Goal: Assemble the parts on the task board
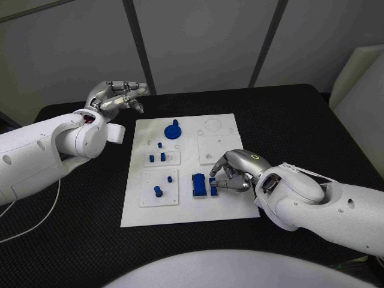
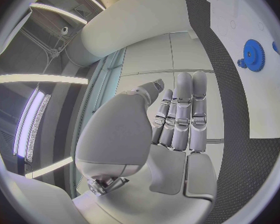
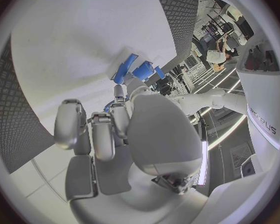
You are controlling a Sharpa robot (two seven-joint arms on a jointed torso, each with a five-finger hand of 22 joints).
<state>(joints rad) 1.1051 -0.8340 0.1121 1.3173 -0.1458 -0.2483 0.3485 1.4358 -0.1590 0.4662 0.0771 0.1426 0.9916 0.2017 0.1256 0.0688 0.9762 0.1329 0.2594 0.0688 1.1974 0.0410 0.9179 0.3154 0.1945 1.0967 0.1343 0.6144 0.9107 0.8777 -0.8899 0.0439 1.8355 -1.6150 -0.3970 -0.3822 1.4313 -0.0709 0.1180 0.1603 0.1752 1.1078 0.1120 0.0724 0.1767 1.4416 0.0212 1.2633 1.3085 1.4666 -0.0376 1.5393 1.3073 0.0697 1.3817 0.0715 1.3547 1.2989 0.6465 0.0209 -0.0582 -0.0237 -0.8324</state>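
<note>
The white task board [image 1: 222,135] lies in the middle of the black table. On it are a blue gear [image 1: 173,130], a few small blue pegs [image 1: 158,157], a blue part [image 1: 158,191] on a raised tile, and a long blue block [image 1: 198,185]. My right hand [image 1: 235,171] hovers over the board's near right part, its fingers curled above a small blue block [image 1: 213,189] beside the long one. In the right wrist view the blue blocks [image 3: 124,68] lie just past my right hand [image 3: 115,129]. My left hand [image 1: 116,96] hangs off the board's far left corner, holding nothing. The left wrist view shows the left hand [image 2: 177,119] with fingers straight, and the gear [image 2: 253,56].
The board carries raised white tiles [image 1: 159,187] and a round recess [image 1: 213,125] at its far right. Bare black table [image 1: 305,126] surrounds the board on all sides. A thin white cable [image 1: 23,231] runs over the table at the near left.
</note>
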